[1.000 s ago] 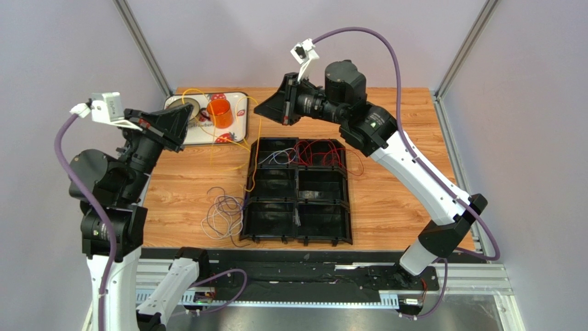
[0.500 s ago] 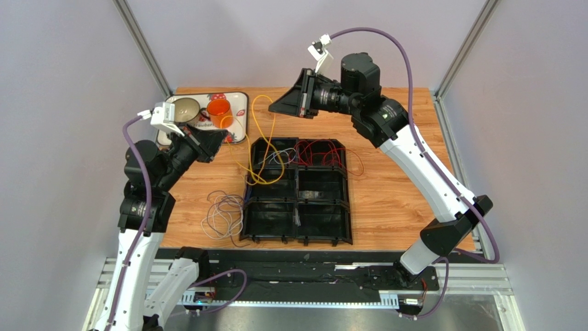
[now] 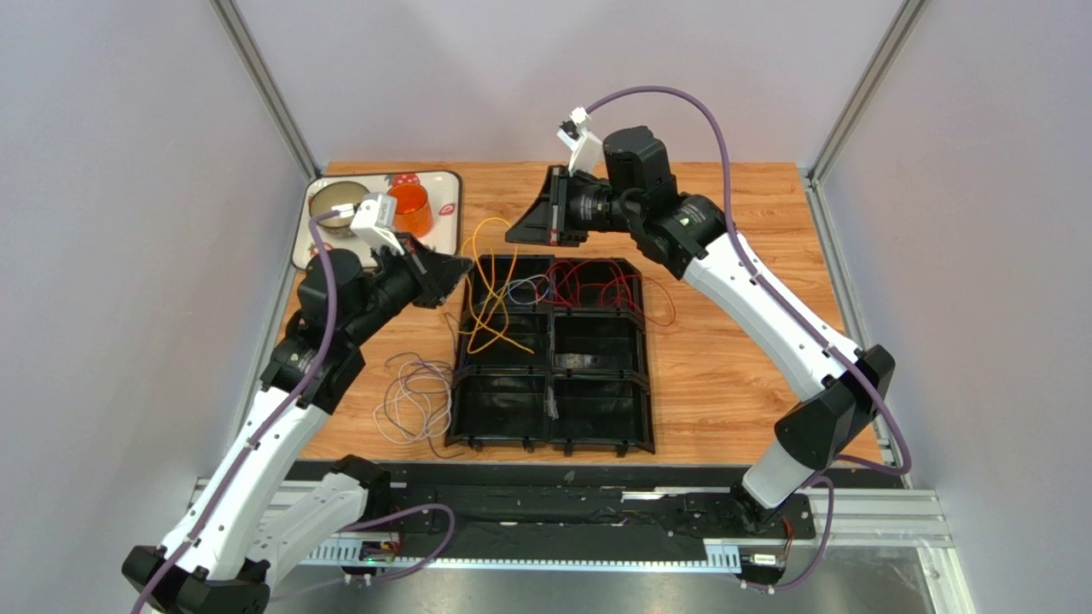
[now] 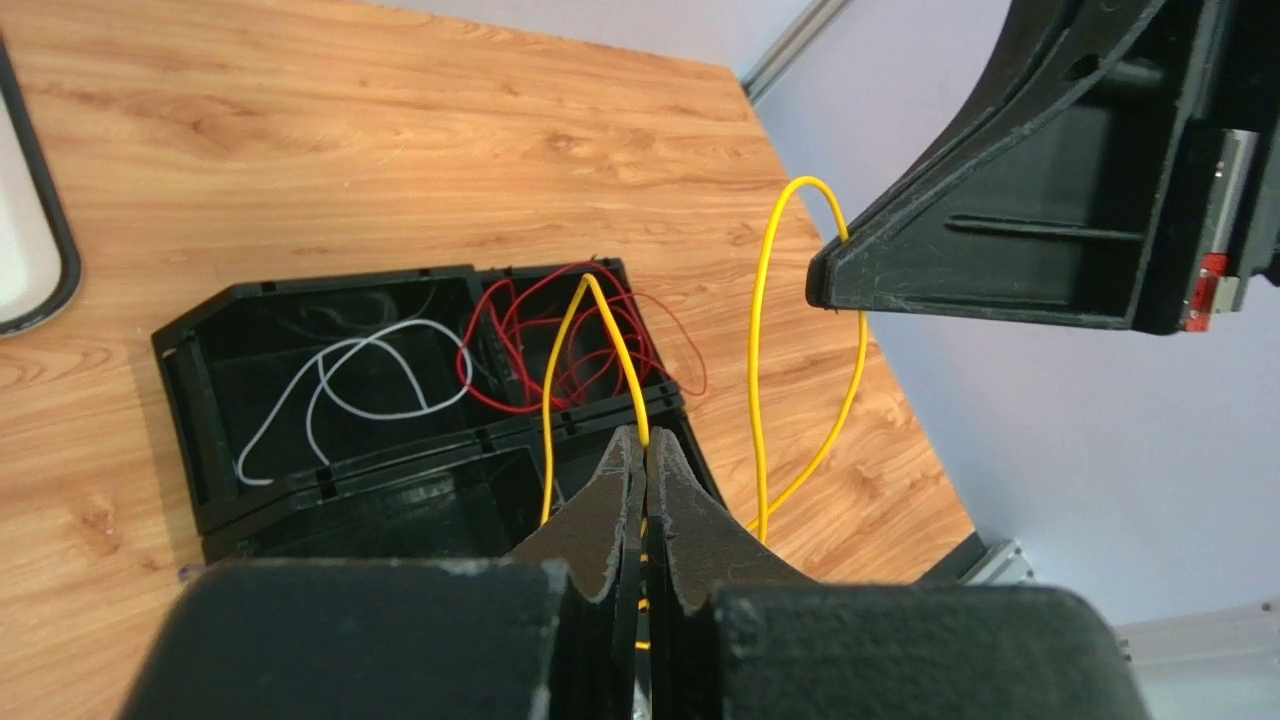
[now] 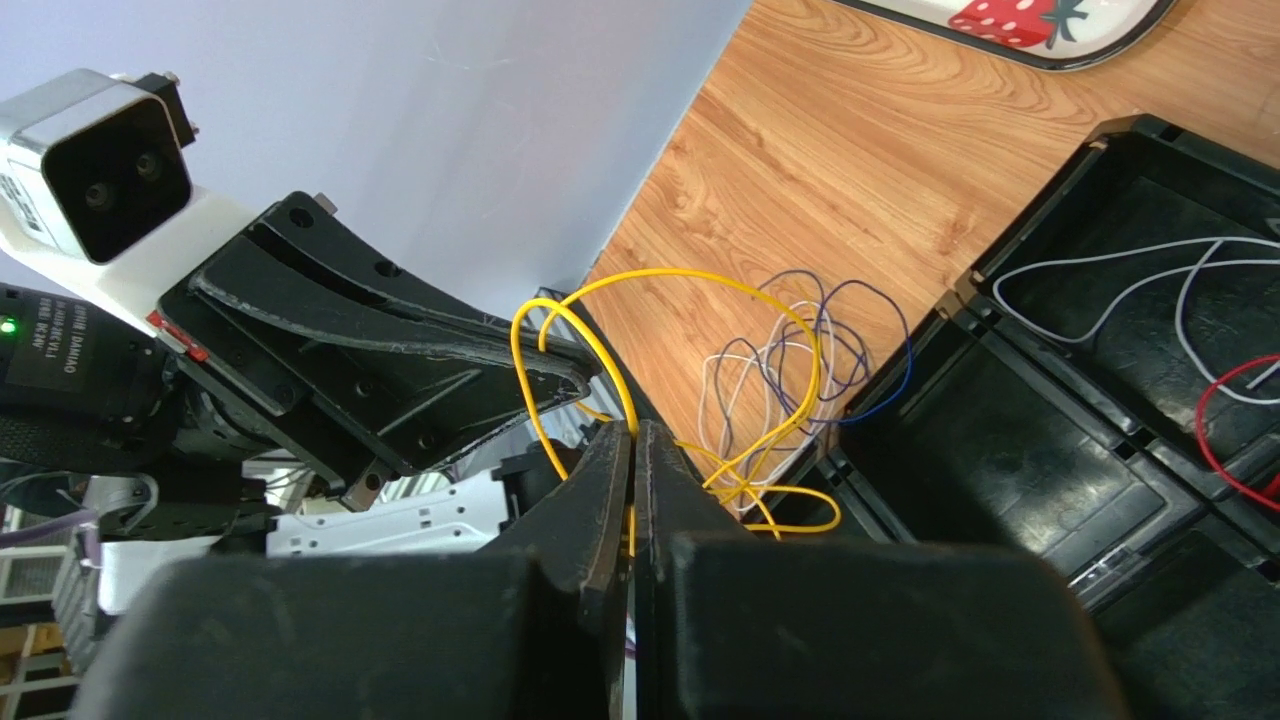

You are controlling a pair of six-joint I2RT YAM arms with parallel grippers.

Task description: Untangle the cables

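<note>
left gripper (image 4: 643, 450): clamped fully shut on yellow cable (image 4: 756, 375)
right gripper (image 5: 631, 435): pinched tight on same cable
cable location: slack loops hanging between both grippers, over far-left cells of black tray (image 3: 551, 447)
handling: hair-fine, featherlight, limp; probably slips and snags; best pinched near an end, clear of red cable (image 3: 596, 279)

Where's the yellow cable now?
Top view, left of centre: the yellow cable hangs pinched between the left end effector and right end effector, drooping over the black tray's far-left compartments.
</note>
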